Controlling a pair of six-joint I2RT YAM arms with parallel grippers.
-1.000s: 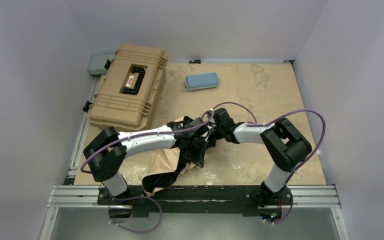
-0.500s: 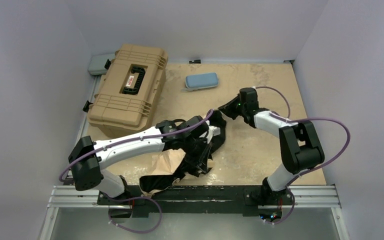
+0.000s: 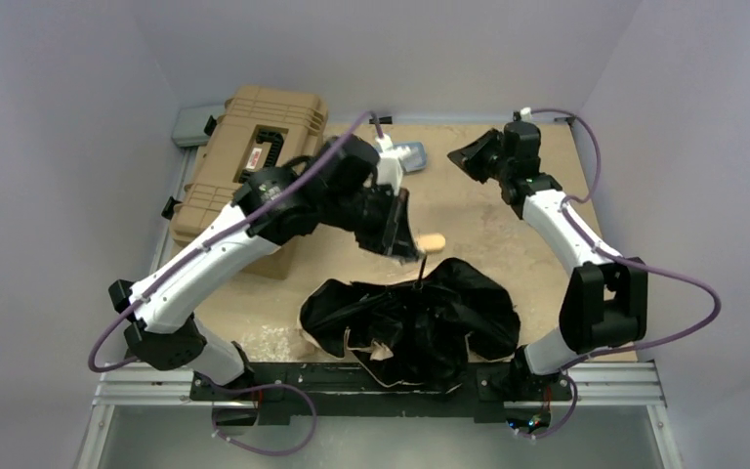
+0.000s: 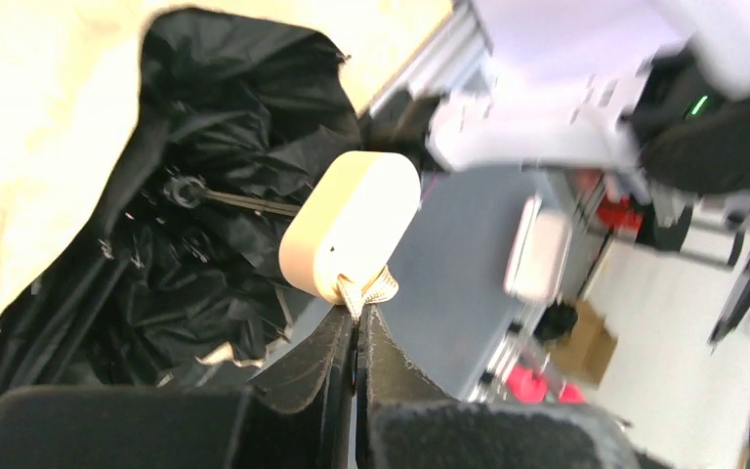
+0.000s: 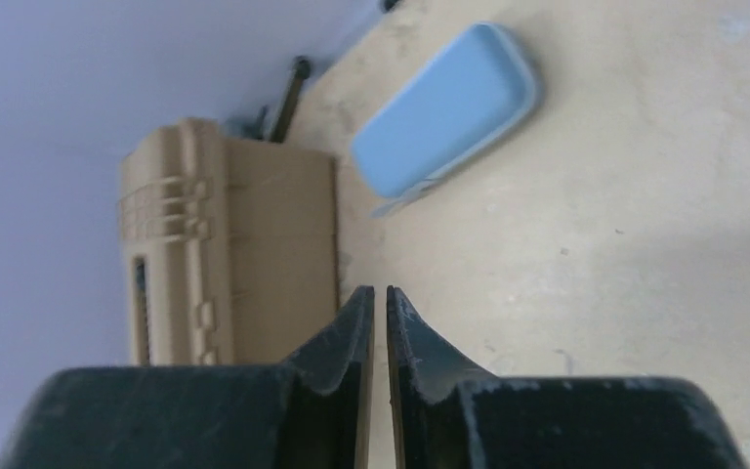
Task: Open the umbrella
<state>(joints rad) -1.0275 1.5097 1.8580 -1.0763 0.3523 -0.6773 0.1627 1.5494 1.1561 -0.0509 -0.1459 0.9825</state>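
The umbrella hangs near the front edge with its canopy spread and the black underside facing up. Its thin shaft rises to the round beige handle. My left gripper is raised above the table and shut on the beige strap loop at the handle's end. In the left wrist view the handle sits just past my closed left gripper, with the black canopy behind it. My right gripper is shut and empty at the far right; in its wrist view it hovers over bare table.
The tan ribbed hard case stands at the back left, also in the right wrist view. The light-blue sleeve lies at the back middle, partly behind my left arm, plain in the right wrist view. Walls close in on three sides.
My left arm rose and swung back, lifting the handle by its strap, and the canopy spread out. My right gripper let go and drew back to the far right.
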